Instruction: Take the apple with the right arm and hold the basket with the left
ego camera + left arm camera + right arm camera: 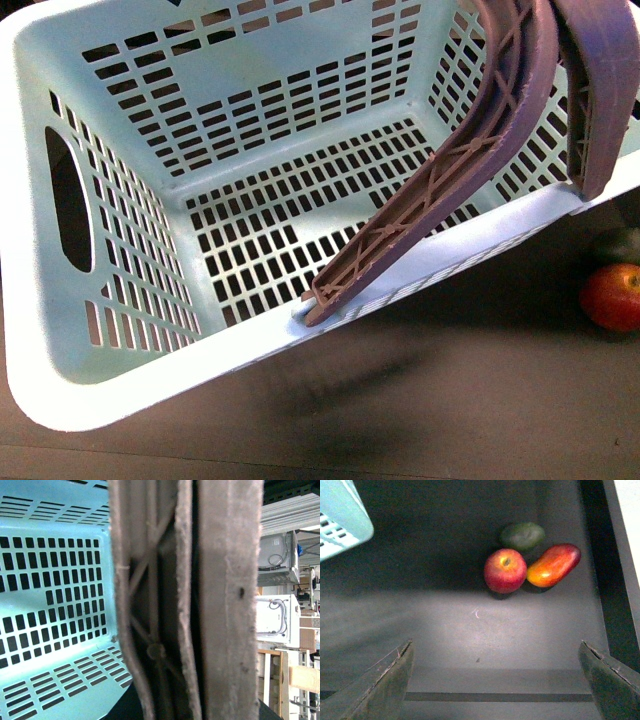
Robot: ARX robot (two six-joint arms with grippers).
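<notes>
apple point(505, 570) on the table point(470, 630), well clear of the basket point(340, 520): firm, glossy, likely slick; i would pinch across its widest girth. right hand point(495, 650) gapes wide; left hand closed on the basket's handle.

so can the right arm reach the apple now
Probably yes: right end effector open, bare table before the apple; green fruit and red-orange fruit crowd only its far and right sides.

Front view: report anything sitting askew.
The pale mint slotted plastic basket sits tilted, its near rim slanting over the dark table, both brownish-purple ribbed handles swung up together. Nothing looks spilled or broken.
</notes>
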